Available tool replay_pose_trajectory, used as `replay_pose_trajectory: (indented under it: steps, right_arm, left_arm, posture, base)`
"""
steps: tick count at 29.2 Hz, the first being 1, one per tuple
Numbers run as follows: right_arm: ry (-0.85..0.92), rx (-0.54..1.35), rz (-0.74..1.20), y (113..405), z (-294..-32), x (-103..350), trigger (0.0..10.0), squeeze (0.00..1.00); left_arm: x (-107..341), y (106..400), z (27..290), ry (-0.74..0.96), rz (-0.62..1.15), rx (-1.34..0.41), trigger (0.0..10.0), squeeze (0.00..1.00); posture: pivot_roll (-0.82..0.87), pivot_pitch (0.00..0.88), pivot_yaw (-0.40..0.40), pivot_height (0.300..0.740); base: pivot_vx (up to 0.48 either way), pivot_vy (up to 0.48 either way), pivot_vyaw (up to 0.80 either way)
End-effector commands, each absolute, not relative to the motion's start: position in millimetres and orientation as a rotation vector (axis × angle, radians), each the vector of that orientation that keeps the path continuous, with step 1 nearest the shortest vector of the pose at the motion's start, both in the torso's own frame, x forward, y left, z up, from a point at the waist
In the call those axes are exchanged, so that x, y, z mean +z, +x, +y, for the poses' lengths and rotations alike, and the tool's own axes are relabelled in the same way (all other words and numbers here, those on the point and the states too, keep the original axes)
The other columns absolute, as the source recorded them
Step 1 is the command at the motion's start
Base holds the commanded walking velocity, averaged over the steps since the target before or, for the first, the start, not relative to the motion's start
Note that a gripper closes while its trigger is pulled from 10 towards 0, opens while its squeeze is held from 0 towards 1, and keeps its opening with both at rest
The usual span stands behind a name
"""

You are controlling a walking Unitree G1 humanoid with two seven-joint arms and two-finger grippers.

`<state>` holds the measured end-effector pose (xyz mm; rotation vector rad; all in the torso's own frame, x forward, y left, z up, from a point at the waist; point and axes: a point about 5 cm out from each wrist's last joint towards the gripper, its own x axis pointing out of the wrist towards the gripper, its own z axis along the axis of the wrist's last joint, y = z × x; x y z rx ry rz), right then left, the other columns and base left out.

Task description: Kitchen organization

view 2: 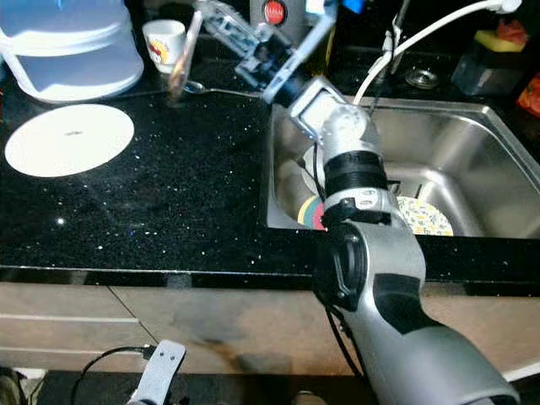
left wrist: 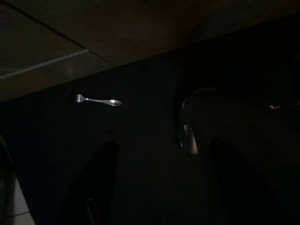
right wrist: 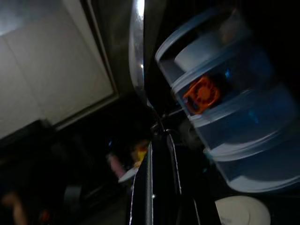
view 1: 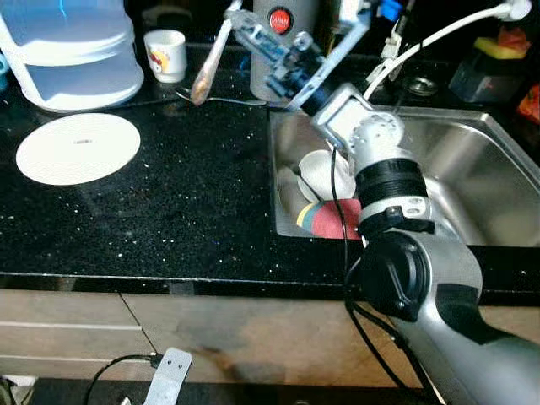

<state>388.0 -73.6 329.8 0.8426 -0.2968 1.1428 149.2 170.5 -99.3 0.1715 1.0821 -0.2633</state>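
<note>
My right arm reaches past the sink, its right pincer clamping a spoon, handle hanging toward the bench.

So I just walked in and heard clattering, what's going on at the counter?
The robot's right claw is shut on a spoon, holding it above the black counter near a small white cup. Another spoon lies on the counter below it, and a white plate sits further to the left. Dishes are in the sink. The left arm hangs idle below the counter.
</note>
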Motion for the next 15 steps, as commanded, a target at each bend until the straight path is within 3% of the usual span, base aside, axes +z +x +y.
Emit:
replay_pose_trajectory:
  steps: [1,5,15]
  right_arm:
    - [0.845,1.078,-0.327,388,-81,326,0.0,0.00]
    - [0.778,0.957,-0.349,390,-93,321,0.0,0.00]
    - [0.507,0.551,-0.302,380,-159,291,0.0,0.00]
  left_arm:
    - [-101,146,171,0.191,1.109,-0.268,10.0,0.00]
    - [-101,147,172,0.196,1.108,-0.259,10.0,0.00]
    - [-99,150,176,0.206,1.110,-0.242,10.0,0.00]
  posture:
    - [0.12,0.000,-0.020,0.740]
    - [0.12,0.000,-0.017,0.740]
    - [0.09,0.000,0.002,0.740]
  base:
    - [0.000,0.000,0.00]
    - [0.000,0.000,0.00]
    - [0.000,0.000,0.00]
